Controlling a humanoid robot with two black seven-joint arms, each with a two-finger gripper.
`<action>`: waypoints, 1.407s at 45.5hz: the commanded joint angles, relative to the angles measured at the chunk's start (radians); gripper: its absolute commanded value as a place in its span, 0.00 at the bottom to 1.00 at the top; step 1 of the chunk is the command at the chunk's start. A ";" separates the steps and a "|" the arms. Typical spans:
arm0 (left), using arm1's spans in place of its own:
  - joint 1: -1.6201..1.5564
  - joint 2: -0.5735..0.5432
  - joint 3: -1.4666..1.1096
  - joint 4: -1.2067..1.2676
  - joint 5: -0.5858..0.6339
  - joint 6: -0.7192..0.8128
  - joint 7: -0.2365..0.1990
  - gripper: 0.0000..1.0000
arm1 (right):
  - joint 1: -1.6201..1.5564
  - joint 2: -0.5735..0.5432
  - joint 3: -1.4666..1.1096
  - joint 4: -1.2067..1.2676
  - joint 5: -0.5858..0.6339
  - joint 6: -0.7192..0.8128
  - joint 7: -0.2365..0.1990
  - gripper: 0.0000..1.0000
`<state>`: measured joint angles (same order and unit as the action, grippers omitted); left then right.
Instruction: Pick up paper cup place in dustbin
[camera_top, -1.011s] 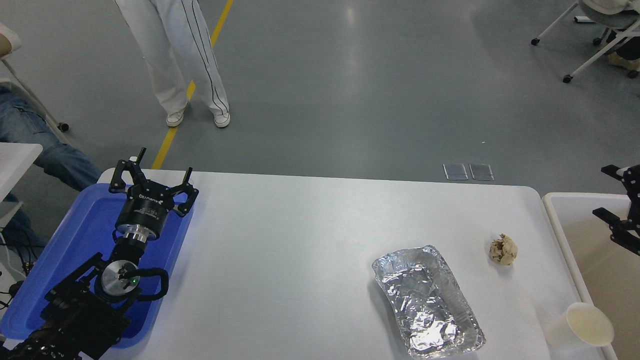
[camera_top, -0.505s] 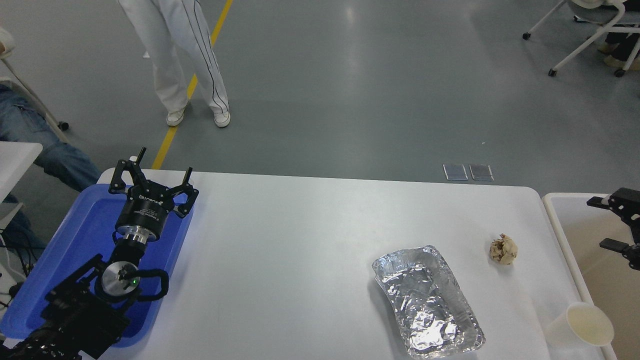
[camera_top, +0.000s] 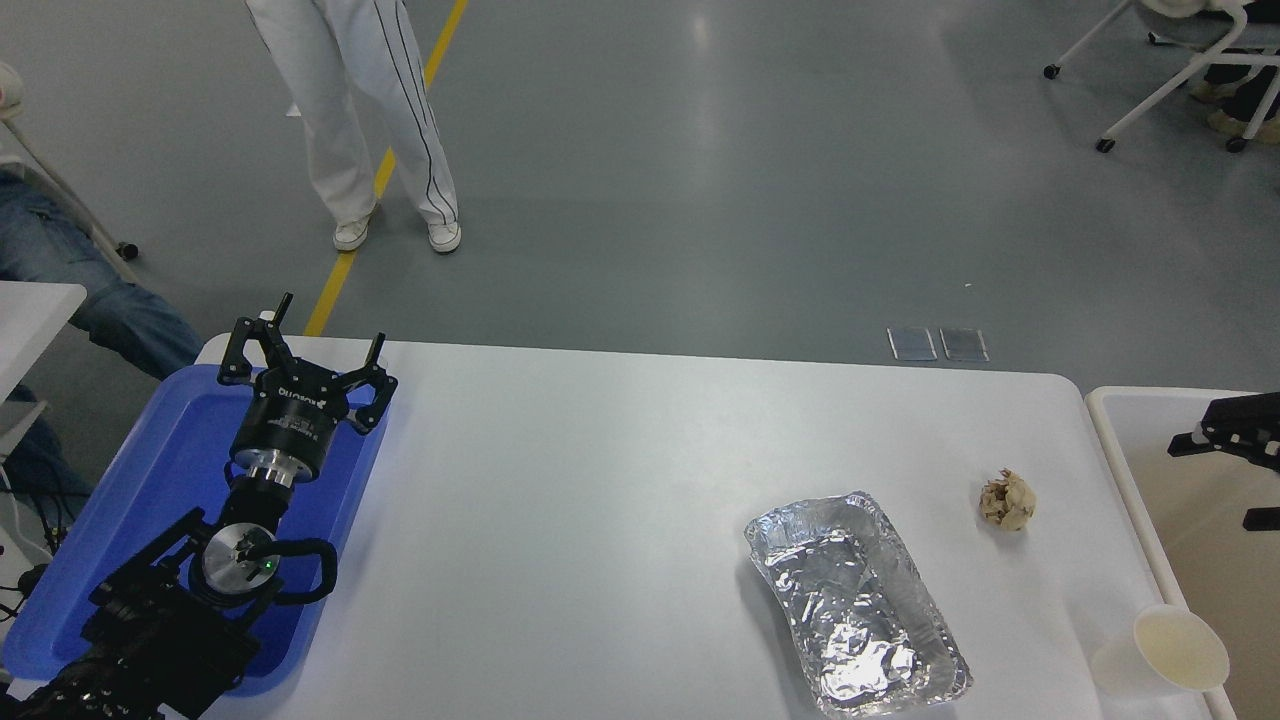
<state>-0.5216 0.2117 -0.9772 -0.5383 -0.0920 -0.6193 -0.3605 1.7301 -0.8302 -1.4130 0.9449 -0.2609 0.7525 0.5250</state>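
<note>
the paper cup (camera_top: 1175, 652) stands upright at the near right corner of the tabletop (camera_top: 620, 470), its open mouth facing up and its rim just at the bin's edge. it is not grasped.

the right claw (camera_top: 1228, 470) enters from the right edge and hangs over the dustbin's interior, well apart from the cup; its fingers are spread, released, holding nothing. the left claw (camera_top: 300, 345) is parked over the blue tray (camera_top: 150, 470), fingers splayed and empty.

a foil tray (camera_top: 855, 600) and a crumpled paper ball (camera_top: 1006, 500) lie left of the cup, clear of it.

risks, as judged: the cup is light and upright, so a glancing touch could knock it off the tabletop's near edge or under the bin rim. its thin tapered wall could crush or slip out under a hard squeeze. coming down close to the bin rim, one finger may strike the rim.
</note>
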 joint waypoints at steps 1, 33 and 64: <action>0.000 0.000 0.000 0.000 0.000 0.000 0.000 1.00 | 0.224 0.111 -0.096 0.038 -0.113 0.033 -0.002 1.00; 0.000 0.000 0.000 0.000 0.000 0.001 0.000 1.00 | 0.675 0.488 0.075 0.310 -0.262 0.033 -0.002 1.00; 0.000 0.000 0.000 0.000 0.000 0.001 0.000 1.00 | 0.612 0.546 0.034 0.342 -0.246 0.033 -0.002 1.00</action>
<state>-0.5215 0.2117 -0.9771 -0.5376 -0.0920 -0.6182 -0.3605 2.3490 -0.2877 -1.3677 1.2842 -0.6134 0.7853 0.5229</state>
